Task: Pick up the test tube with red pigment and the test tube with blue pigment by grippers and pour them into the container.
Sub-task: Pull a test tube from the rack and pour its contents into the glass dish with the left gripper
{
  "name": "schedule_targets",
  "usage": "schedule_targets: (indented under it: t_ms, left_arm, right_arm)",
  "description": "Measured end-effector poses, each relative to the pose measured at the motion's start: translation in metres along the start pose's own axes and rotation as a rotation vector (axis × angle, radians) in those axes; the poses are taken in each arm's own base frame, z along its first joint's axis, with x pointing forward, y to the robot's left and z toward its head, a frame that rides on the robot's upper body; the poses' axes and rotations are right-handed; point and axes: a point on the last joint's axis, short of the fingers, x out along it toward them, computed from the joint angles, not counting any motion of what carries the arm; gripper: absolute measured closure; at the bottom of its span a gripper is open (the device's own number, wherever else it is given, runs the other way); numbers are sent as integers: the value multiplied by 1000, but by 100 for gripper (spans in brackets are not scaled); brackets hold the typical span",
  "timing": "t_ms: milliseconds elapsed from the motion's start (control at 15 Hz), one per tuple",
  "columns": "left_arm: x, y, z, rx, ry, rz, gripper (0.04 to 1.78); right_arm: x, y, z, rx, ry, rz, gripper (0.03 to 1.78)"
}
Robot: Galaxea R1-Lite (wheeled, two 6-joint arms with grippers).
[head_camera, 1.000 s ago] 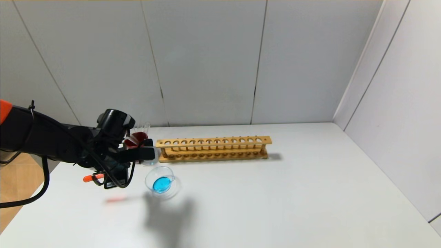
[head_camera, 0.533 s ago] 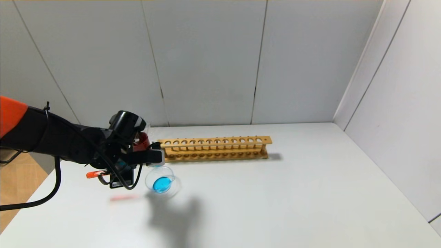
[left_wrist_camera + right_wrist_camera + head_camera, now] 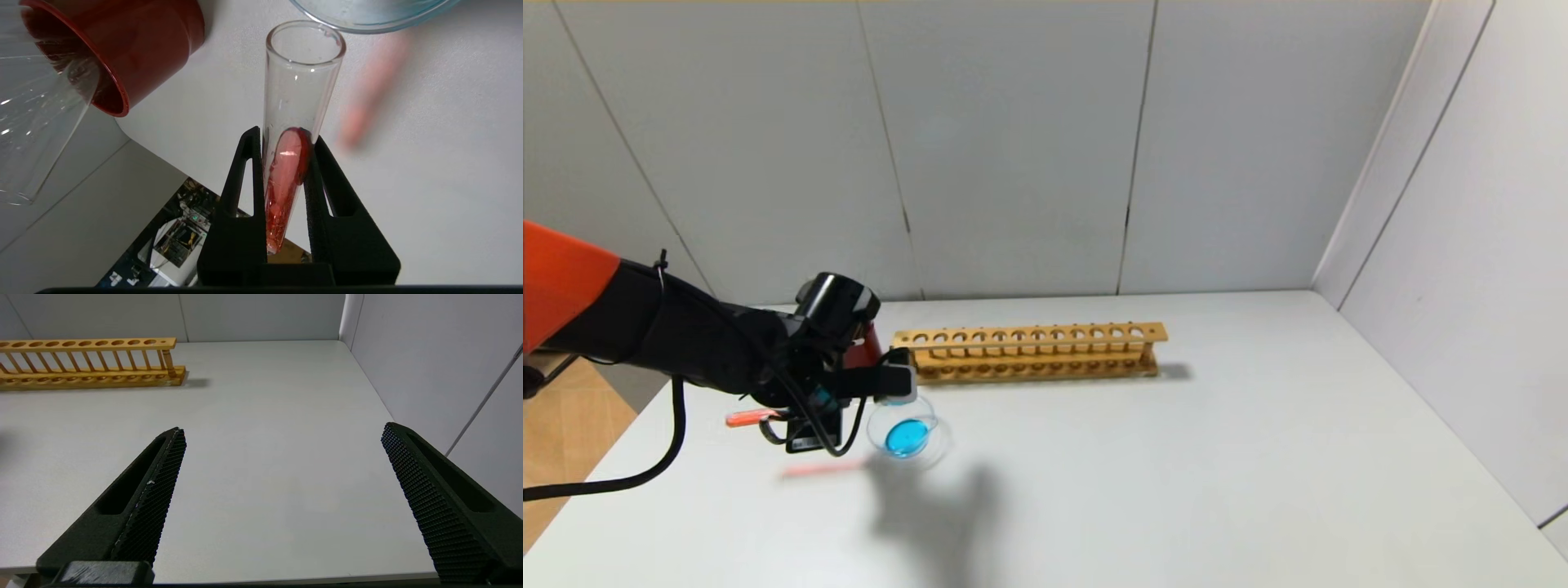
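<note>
My left gripper (image 3: 286, 136) is shut on the test tube with red pigment (image 3: 296, 102), holding it nearly level above the table. The red liquid lies along the tube's lower half, between the fingers. The tube's open mouth is next to the rim of the container (image 3: 367, 18). In the head view the tube's orange-red end (image 3: 743, 418) sticks out left of the gripper (image 3: 805, 408). The container (image 3: 907, 437), a low clear dish, holds blue liquid. The test tube with blue pigment is out of view. My right gripper (image 3: 282, 433) is open and empty over the right part of the table.
A dark red cup (image 3: 122, 49) with clear glassware (image 3: 36, 114) stands just behind the left gripper. An empty wooden tube rack (image 3: 1029, 353) runs along the back middle of the white table (image 3: 1217, 474). A faint pink patch (image 3: 821, 469) lies on the table under the tube.
My left gripper has moved slightly right and down with the red tube, keeping the tube's mouth by the dish. The dish and rack have not moved.
</note>
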Motion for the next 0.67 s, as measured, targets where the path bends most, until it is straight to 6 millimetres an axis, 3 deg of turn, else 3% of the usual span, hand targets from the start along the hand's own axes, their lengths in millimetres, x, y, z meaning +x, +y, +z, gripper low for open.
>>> schedule_targets:
  t_ms: [667]
  left_arm:
    - [9,-1,6,41,9,-16,149]
  right_arm:
    - [0,0,0,0,0,0,6]
